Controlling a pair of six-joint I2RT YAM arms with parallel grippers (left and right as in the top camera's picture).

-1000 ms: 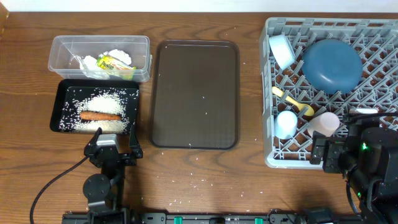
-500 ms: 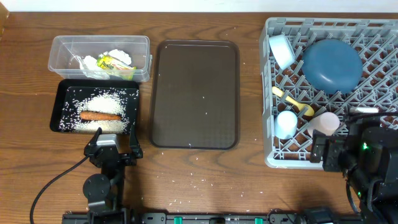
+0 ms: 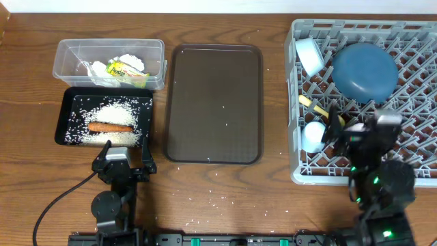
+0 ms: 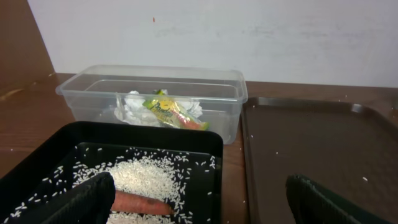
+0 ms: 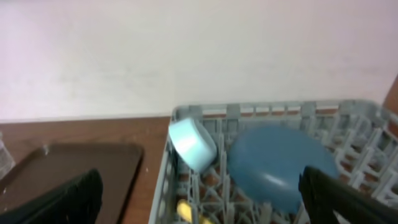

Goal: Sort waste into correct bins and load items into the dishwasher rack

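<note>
We are hovering our left gripper (image 3: 127,152), spread and empty, beside the black tray (image 3: 102,91), which is taking food scraps: rice (image 3: 113,111) and carrot (image 3: 109,127). Crumpled paper (image 3: 131,61) and snack wrapper (image 3: 123,70) are lying in the clear box (image 3: 109,42). Our right gripper (image 5: 199,196), also spread, is hanging over the dishwasher rack (image 3: 295,82), where blue plate (image 3: 364,70) and bowl (image 3: 309,55) are leaning on pegs.

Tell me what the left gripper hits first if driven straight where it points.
Can't be sure: seen from overhead, the fingers reach the near rim of the black tray, with carrot and rice just past, but height is unclear, so whether they'd clear those can't be told.
</note>
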